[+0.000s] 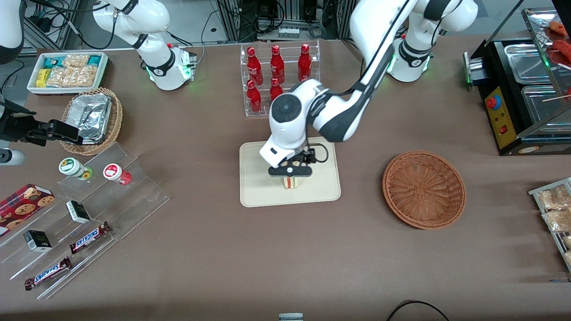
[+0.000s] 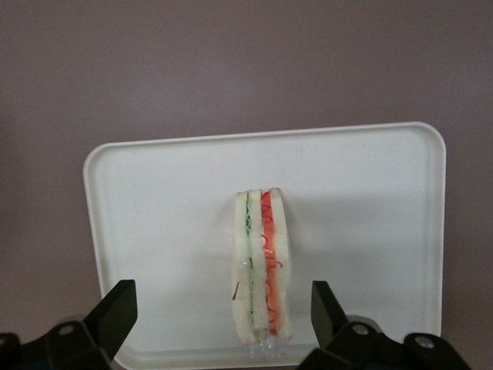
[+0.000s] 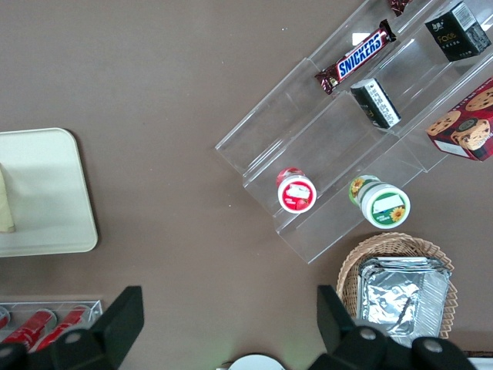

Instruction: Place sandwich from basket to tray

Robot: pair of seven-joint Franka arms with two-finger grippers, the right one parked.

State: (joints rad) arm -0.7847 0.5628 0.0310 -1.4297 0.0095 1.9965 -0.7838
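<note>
Pale sandwich point(image 2: 262, 266) stood on edge on tray point(image 2: 154, 193), long axis running straight between gripper point(image 2: 223, 312) fingers point(image 2: 115, 312), which were spread, clear of both faces.

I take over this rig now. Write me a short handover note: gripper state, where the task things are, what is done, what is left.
Gripper: open, directly above the tray, jaws standing apart on either side of the sandwich without touching it.
Sandwich: standing on its edge on the tray, filling stripe up.
Basket: empty, beside the tray toward the working arm's end of the table.
Done: sandwich is out of the basket and released on the tray.
Left: probably only lifting the arm away.
</note>
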